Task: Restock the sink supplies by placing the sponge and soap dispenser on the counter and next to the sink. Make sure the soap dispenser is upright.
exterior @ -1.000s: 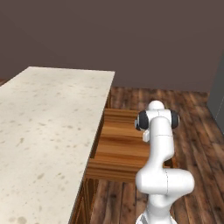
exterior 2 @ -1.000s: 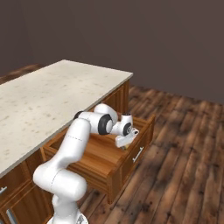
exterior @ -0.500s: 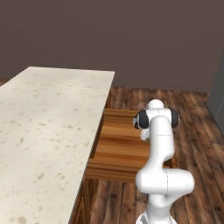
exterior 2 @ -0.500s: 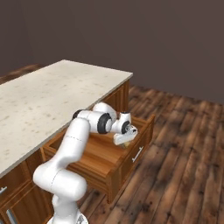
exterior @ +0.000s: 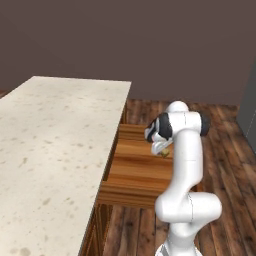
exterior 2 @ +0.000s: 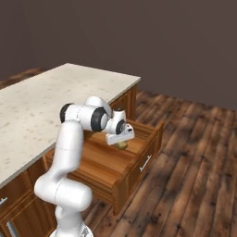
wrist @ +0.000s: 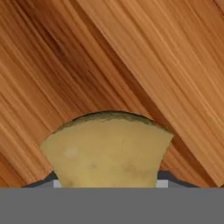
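My gripper (exterior 2: pixel 121 142) reaches down into an open wooden drawer (exterior 2: pixel 95 162) beside the counter (exterior 2: pixel 46 97). Its jaws are shut on the sponge (wrist: pixel 107 151), a yellow-green block that bulges upward between the fingertips in the hand view. The sponge (exterior 2: pixel 122 146) sits just above the drawer's wooden floor. From the left base view the gripper (exterior: pixel 162 149) and a bit of the sponge (exterior: pixel 164 152) show under the white wrist, over the drawer (exterior: pixel 135 175). The beige speckled counter (exterior: pixel 50 140) lies to the left. The soap dispenser and the sink are out of view.
The drawer front with its metal handle (exterior 2: pixel 146 163) juts out over the wooden plank floor (exterior 2: pixel 194 176). Brown cabinets (exterior 2: pixel 16 203) stand under the counter. A dark wall runs behind.
The jaws have closed from wide open onto the sponge. The arm has clearly moved.
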Controlling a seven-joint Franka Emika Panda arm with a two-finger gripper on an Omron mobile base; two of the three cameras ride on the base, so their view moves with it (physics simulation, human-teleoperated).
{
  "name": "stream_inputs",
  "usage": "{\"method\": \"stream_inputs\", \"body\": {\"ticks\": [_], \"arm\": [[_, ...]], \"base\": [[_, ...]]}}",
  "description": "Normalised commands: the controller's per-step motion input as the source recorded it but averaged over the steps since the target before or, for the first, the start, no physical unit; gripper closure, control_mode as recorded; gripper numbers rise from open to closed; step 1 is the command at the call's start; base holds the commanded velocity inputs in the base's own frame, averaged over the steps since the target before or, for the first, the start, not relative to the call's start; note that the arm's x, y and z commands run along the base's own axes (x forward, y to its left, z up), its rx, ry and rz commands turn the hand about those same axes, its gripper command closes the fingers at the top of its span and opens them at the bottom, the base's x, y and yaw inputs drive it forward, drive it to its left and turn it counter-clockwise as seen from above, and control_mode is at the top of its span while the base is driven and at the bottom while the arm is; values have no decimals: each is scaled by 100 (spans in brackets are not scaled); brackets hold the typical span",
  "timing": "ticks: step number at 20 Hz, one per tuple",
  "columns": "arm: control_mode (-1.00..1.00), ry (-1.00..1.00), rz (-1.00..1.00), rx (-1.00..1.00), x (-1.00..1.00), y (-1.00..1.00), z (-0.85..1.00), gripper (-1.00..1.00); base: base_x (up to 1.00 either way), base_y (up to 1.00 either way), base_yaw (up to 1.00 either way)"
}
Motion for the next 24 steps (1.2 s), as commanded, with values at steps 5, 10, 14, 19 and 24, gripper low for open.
{"method": "stream_inputs", "body": {"ticks": [5,10,14,19,24], "arm": [[-100,-19,-9,0,-100,7,54,100],[-100,-18,-14,1,-98,0,66,100],[-100,-6,-18,1,-69,2,95,100],[-100,0,-15,2,-61,7,97,100],[-100,0,-13,4,-72,8,81,100]], "base": [[0,0,0],[0,0,0],[0,0,0],[0,0,0],[0,0,0]]}}
